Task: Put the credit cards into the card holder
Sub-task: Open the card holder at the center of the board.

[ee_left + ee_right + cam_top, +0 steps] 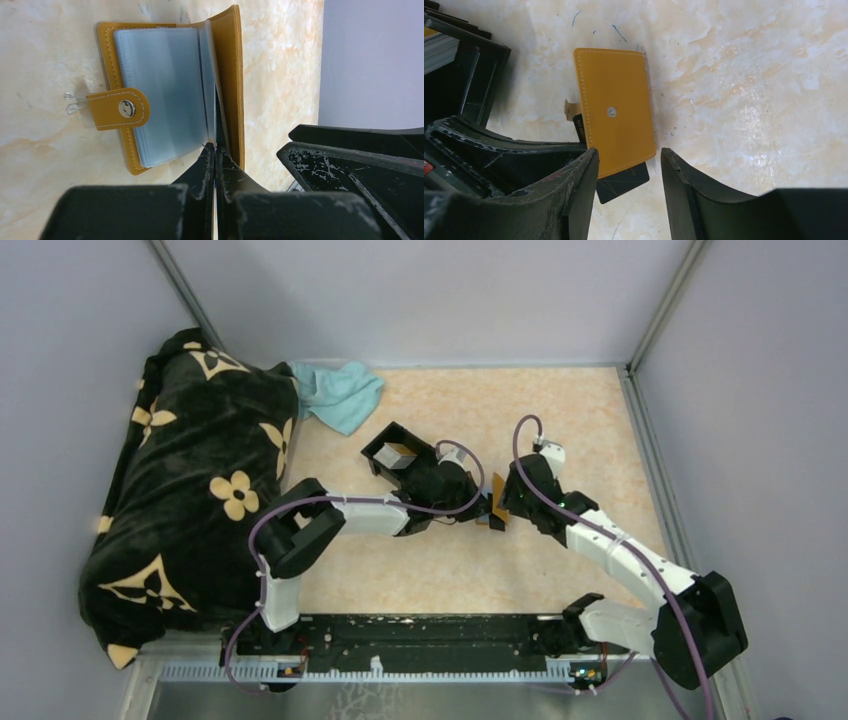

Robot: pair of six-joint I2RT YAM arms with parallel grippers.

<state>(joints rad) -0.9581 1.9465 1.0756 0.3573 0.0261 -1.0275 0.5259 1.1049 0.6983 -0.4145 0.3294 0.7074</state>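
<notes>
The card holder [165,95] lies open on the table, an orange wallet with its clear sleeves facing up and one cover [231,75] standing upright. My left gripper [215,150] is shut on a dark credit card [216,115], seen edge-on and reaching in between the sleeves and the raised cover. In the right wrist view that credit card [626,181] pokes out below the card holder's orange cover [616,105]. My right gripper [629,160] is open and faces the cover's outer side, whose lower edge lies between the fingertips. From above, both grippers meet at the card holder [497,512].
A black open tray [383,445] holding more credit cards [398,453] stands just behind the left gripper. A black patterned blanket [190,490] covers the left side, with a teal cloth [340,392] at the back. Walls close in the table on three sides.
</notes>
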